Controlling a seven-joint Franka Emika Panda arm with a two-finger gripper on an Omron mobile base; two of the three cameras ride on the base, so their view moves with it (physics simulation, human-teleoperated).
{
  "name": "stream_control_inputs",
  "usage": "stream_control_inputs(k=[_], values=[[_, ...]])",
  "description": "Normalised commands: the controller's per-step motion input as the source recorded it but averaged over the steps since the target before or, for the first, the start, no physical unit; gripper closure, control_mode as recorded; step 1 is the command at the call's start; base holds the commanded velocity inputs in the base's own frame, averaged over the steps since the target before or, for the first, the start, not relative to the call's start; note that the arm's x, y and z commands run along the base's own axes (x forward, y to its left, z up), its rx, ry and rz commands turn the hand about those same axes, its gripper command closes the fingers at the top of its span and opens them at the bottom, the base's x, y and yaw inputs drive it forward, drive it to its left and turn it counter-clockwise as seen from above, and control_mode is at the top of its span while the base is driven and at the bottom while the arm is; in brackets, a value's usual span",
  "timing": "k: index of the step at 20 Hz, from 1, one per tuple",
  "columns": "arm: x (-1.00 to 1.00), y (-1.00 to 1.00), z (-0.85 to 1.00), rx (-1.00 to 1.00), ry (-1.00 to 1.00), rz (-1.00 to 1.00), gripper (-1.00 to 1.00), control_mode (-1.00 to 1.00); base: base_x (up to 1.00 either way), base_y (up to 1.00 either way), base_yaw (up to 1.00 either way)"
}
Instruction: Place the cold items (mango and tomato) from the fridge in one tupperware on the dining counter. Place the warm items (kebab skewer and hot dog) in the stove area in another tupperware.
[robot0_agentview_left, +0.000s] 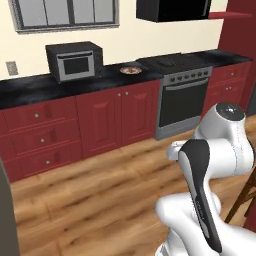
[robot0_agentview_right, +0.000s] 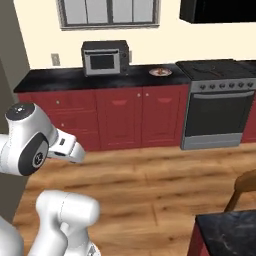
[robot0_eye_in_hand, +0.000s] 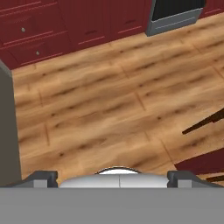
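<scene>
My gripper (robot0_eye_in_hand: 113, 177) points down at the wooden floor, open, with nothing between its dark fingertips (robot0_eye_in_hand: 43, 177). The stove (robot0_agentview_left: 182, 65) (robot0_agentview_right: 215, 67) stands at the far wall on the right, with the oven below it. On the black counter to its left lies a small plate (robot0_agentview_left: 131, 70) (robot0_agentview_right: 160, 72) with something on it that is too small to make out. A tall grey slab at the left, perhaps the fridge's side (robot0_agentview_right: 10, 100) (robot0_eye_in_hand: 8, 131), rises beside me. A dark corner of the dining counter (robot0_agentview_right: 225, 230) is at the lower right. Mango, tomato and tupperware are out of view.
A microwave (robot0_agentview_left: 75, 61) (robot0_agentview_right: 105, 57) sits on the black counter above red cabinets (robot0_agentview_left: 75, 125). A wooden chair (robot0_agentview_right: 242, 192) stands by the dining counter. Open wooden floor (robot0_eye_in_hand: 109, 100) lies between me and the cabinets.
</scene>
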Motion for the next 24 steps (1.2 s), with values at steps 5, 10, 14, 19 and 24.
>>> stream_control_inputs(k=[5, 10, 14, 19, 24], values=[[0.00, 0.00, 0.00, 0.00, 0.00, 0.00, -1.00, 1.00, 1.00, -0.36, 0.00], [0.00, 0.00, 0.00, 0.00, 0.00, 0.00, -1.00, 1.00, 1.00, -0.43, -0.01], [0.00, 0.00, 0.00, 0.00, 0.00, 0.00, -1.00, 1.00, 1.00, -0.38, 0.00], [0.00, 0.00, 0.00, 0.00, 0.00, 0.00, -1.00, 1.00, 1.00, -0.32, 0.00], [0.00, 0.00, 0.00, 0.00, 0.00, 0.00, -1.00, 1.00, 1.00, -0.22, 0.00]])
